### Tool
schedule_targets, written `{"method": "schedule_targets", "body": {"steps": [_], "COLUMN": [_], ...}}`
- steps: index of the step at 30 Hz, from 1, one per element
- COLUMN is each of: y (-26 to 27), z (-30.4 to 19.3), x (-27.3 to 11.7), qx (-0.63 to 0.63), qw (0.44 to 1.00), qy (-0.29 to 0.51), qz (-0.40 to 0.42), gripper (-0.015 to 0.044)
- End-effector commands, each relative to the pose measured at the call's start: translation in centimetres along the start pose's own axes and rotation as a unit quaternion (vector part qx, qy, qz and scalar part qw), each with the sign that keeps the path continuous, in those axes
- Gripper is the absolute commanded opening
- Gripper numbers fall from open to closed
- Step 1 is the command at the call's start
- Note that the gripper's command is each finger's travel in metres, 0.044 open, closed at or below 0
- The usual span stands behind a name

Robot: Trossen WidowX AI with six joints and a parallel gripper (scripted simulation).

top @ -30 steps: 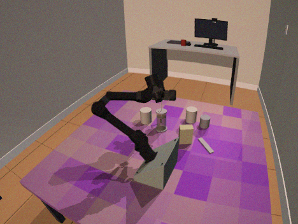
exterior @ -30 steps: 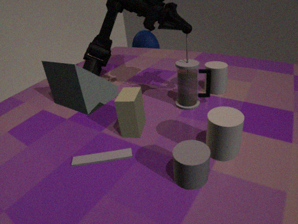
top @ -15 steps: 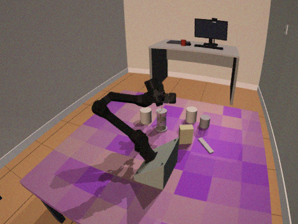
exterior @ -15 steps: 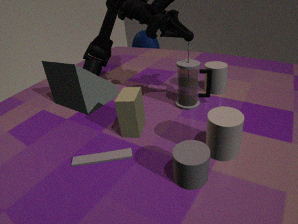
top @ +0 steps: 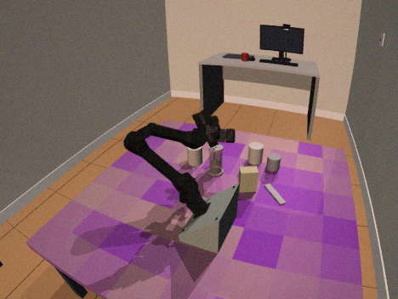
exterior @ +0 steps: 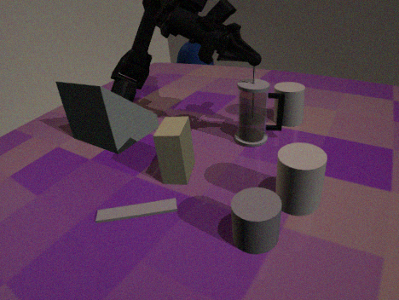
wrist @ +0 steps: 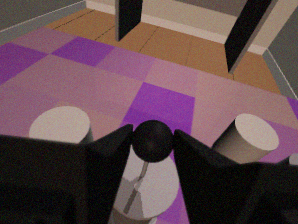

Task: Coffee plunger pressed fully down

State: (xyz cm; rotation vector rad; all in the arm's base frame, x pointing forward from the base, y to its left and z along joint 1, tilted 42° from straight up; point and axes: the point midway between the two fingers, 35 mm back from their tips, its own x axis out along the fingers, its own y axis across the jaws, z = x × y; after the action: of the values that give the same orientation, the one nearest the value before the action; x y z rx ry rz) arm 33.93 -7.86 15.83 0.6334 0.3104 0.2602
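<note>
Black claw (wrist: 153, 141) gripped the round black plunger knob (wrist: 153, 140). Directly below it, the clear glass coffee press (exterior: 252, 112) stood upright on the purple checkered tabletop (exterior: 324, 264), short rod exposed above lid.

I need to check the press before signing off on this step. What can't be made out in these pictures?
- Knob in the exterior view: hidden inside the end effector.
- Base of the coffee press in the wrist view: cut off by the bottom edge and the fingers.
- Plunger disc depth: top and exterior views too blurred through the dim glass.
- Press handle in the top view: too small to see.
</note>
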Motion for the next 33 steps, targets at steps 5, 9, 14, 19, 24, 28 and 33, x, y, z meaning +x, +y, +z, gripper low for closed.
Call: {"method": "schedule_targets", "body": {"steps": [5,9,14,19,24,28,33], "y": [0.06,0.11,0.07,0.02,-0.03,-0.07,-0.10], "z": [-2.46,-2.49,-2.34,-2.29,-2.26,-2.23,-2.14], "x": [1.25,1.54,1.69,1.75,1.77,1.80,1.80], "qx": [0.017,0.018,0.017,0.017,0.017,0.017,0.017], "qw": [1.000,1.000,1.000,1.000,1.000,1.000,1.000], "qy": [0.017,0.016,0.016,0.016,0.016,0.016,0.016], "qz": [0.003,0.003,0.004,0.004,0.004,0.004,0.004], "gripper": [0.0118,0.0118,0.0118,0.0118,0.0118,0.0118,0.0118]}}
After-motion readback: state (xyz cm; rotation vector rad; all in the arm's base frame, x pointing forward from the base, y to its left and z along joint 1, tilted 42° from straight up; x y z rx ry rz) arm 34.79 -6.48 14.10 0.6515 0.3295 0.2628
